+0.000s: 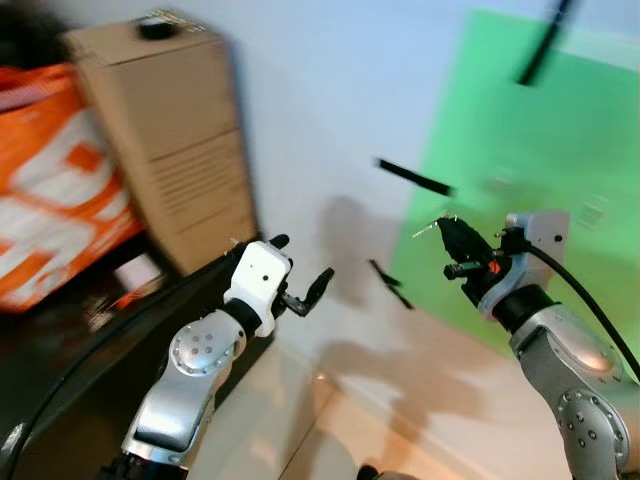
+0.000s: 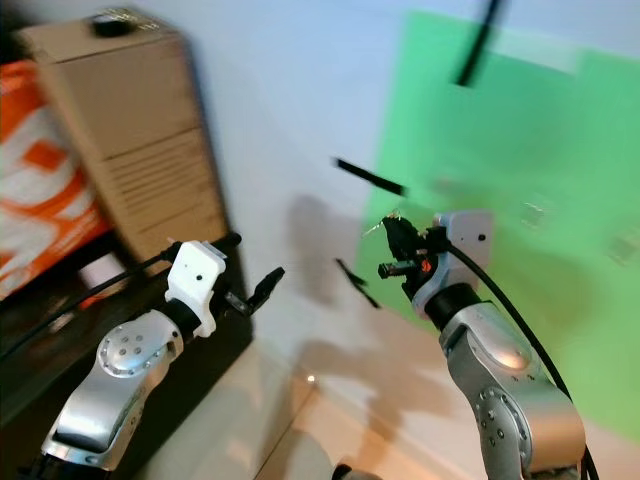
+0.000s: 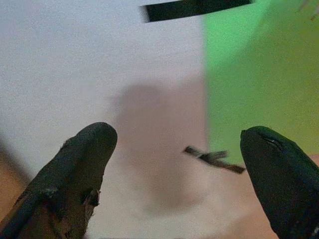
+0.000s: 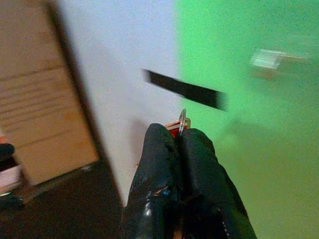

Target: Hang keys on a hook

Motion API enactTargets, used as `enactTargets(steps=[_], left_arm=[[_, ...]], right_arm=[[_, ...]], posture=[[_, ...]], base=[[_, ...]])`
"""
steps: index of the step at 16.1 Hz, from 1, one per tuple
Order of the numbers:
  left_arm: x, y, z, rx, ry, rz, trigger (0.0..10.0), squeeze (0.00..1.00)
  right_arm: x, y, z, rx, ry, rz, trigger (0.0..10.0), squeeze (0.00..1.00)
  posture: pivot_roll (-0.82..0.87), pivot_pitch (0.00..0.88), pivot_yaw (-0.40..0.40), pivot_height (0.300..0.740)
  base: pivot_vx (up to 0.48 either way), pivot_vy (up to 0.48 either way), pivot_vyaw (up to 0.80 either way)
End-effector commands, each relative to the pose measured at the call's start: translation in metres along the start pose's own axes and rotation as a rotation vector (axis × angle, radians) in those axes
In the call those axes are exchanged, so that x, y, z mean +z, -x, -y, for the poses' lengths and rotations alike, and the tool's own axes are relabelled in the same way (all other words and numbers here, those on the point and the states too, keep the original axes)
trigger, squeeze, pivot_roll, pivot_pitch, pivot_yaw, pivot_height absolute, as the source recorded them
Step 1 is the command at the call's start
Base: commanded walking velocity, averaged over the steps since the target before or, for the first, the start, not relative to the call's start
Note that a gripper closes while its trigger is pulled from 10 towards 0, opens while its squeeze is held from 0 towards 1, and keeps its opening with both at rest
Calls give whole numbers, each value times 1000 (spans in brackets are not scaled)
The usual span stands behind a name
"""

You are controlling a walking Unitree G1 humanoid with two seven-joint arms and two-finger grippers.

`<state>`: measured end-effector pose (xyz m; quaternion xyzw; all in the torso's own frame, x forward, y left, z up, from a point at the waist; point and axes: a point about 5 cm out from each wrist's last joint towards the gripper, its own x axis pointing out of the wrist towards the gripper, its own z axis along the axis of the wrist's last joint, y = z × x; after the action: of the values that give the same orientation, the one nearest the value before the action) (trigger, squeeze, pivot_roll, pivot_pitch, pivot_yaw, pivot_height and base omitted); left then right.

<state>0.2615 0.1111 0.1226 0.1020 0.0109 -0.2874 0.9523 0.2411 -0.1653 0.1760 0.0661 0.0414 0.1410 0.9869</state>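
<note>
Taking the green panel [image 1: 530, 170] on the wall as my landmark: well to its left stands a tall cardboard box [image 1: 165, 130], and between that and the panel I have the left gripper [image 1: 305, 290] raised with its fingers [image 3: 79, 164] spread wide and empty, facing bare wall. Just at the panel's left edge the right gripper [image 1: 452, 238] is up, fingers pinched tight on the keys [image 4: 180, 122], of which I can make out a thin ring and a red bit poking past the tips. On the panel itself, to the right of the keys and higher, I see a small pale fitting [image 4: 269, 58] that I take to be the hook, though it is blurred. I judge the carry is in hand; done well, I'd steady the camera first, keep the ring clear of the pads, approach the hook from above its tip, and release only once the ring has seated.
</note>
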Motion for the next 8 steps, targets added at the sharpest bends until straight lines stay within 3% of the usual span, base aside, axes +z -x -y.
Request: enactTargets(steps=[1,6,8], left_arm=[[1,-1,-1,2,-6,1,10000,0],[1,-1,-1,-9,8,3,10000,0],[2,-1,0,-8,4,12,10000,0]], right_arm=[[-2,3,0,-7,3,-9,10000,0],[-3,5,-5,50,22,-22,10000,0],[-1,4,-9,110,44,-23,10000,0]], posture=[[-87,0,6,740],[-87,0,4,740],[-86,0,0,740]], base=[[0,0,-763],[49,0,-730],[122,0,0]])
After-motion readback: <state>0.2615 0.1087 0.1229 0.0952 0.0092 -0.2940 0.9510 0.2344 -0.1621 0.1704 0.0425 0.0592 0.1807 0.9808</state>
